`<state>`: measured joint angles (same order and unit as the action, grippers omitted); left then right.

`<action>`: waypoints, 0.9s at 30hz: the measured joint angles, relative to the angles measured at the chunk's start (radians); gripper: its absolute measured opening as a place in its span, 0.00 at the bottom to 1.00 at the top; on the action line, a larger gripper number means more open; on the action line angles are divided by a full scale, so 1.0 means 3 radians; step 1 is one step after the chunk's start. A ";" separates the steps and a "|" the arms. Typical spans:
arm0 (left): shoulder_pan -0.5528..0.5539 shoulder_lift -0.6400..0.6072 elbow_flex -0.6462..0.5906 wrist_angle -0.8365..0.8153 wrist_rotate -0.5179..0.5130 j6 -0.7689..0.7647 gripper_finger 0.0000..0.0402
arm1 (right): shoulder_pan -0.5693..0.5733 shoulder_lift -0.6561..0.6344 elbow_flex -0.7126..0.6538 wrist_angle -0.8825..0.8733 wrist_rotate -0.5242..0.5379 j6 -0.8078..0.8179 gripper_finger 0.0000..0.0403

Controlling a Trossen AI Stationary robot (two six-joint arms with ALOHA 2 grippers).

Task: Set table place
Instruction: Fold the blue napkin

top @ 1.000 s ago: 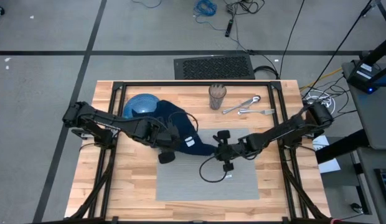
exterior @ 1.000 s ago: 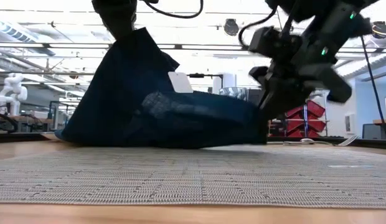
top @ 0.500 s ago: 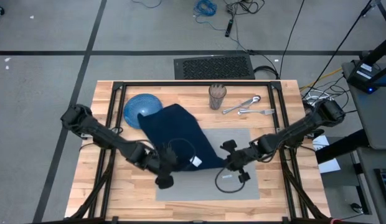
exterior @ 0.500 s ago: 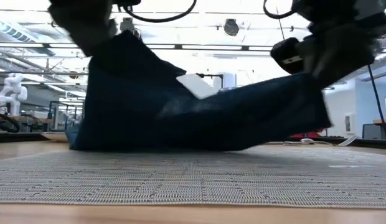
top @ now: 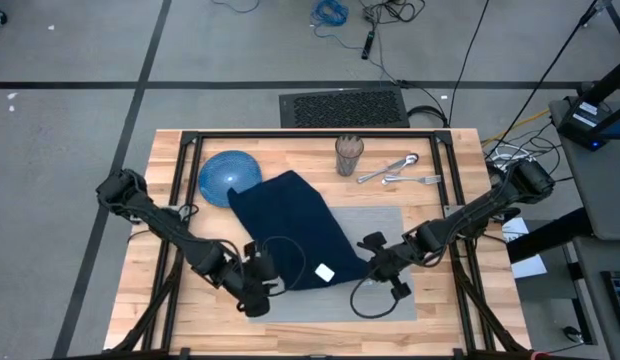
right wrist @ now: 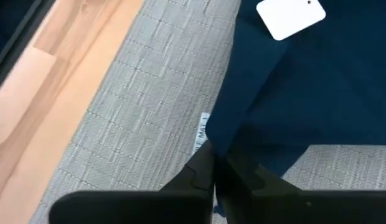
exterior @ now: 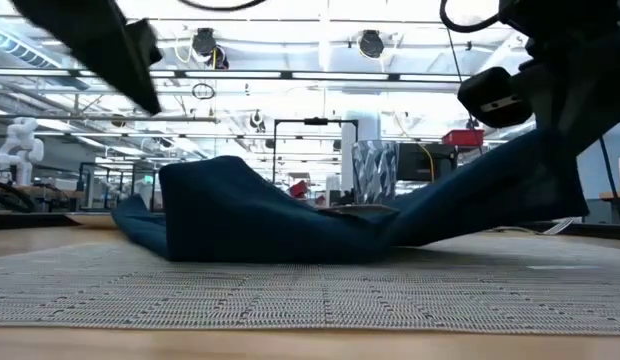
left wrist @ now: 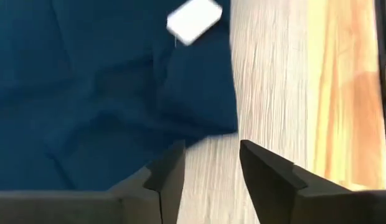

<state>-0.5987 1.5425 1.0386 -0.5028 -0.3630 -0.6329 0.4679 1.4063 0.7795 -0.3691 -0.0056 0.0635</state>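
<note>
1. We see a small white tag (top: 325, 272) on the navy napkin (top: 290, 225); no writing on it is legible to us. In the right wrist view a thin white label (right wrist: 202, 134) sits on the grey placemat (top: 390, 228), just beside the napkin's hem, with dark print too small for us to read.
2. The placemat is a flat, woven grey rectangle with a faint grid pattern, lying on the light wood surface (top: 440, 310) toward its near side. The napkin covers much of it.
3. The napkin spreads from the blue plate (top: 225, 172), which it touches at the far left of the placemat, diagonally across the mat toward its near edge. In the low view the cloth lies rumpled on the mat and rises toward one corner.
4. The right tool (right wrist: 213, 177) is clenched on that raised corner of the napkin, at the placemat's near right part.
5. The left tool (left wrist: 208, 163) is released, its fingers apart over the mat just beside the napkin's near-left corner.
6. A glass (top: 349, 155) and metal cutlery (top: 395, 170) lie beyond the placemat's far edge.
</note>
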 joint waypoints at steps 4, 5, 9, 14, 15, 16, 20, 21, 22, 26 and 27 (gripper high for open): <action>0.0056 0.0000 0.0025 0.0559 -0.0022 0.0770 0.36 | -0.0001 0.0000 0.0000 0.0047 -0.0067 -0.0001 0.00; 0.0093 0.0000 0.0025 0.0646 0.0030 0.0933 0.36 | -0.0001 0.0000 0.0000 0.0069 -0.0074 -0.0003 0.00; 0.0413 0.0000 0.0025 0.0608 0.0569 0.1110 0.36 | -0.0001 0.0000 0.0000 0.0081 -0.0077 0.0000 0.00; 0.0787 0.0001 0.0025 0.0505 0.1113 0.1267 0.36 | -0.0001 0.0000 0.0000 0.0103 -0.0076 0.0000 0.00; 0.0846 0.0001 0.0025 0.0520 0.1231 0.1304 0.36 | -0.0001 0.0000 0.0000 0.0114 -0.0077 0.0000 0.00; 0.0909 0.0001 0.0025 0.0520 0.1375 0.1333 0.36 | -0.0001 0.0000 0.0000 0.0126 -0.0076 0.0000 0.00; 0.1146 0.0003 0.0025 0.0493 0.1877 0.1350 0.36 | -0.0001 0.0000 0.0000 0.0145 -0.0076 0.0000 0.00; 0.1188 0.0017 0.0025 0.0502 0.1944 0.1367 0.36 | -0.0001 0.0000 0.0000 0.0146 -0.0076 -0.0002 0.00; 0.1237 0.0027 0.0025 0.0508 0.2021 0.1379 0.36 | -0.0001 0.0000 0.0000 0.0146 -0.0076 -0.0003 0.00; 0.1368 0.0072 0.0025 0.0518 0.2346 0.1397 0.36 | -0.0001 0.0000 0.0000 0.0181 -0.0076 -0.0005 0.00; 0.1402 0.0111 0.0030 0.0534 0.2397 0.1401 0.36 | -0.0001 0.0000 0.0000 0.0179 -0.0076 -0.0003 0.00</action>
<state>-0.1782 1.5757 1.0477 -0.3425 0.3560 -0.2124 0.4675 1.4063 0.7795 -0.3153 -0.0284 0.0626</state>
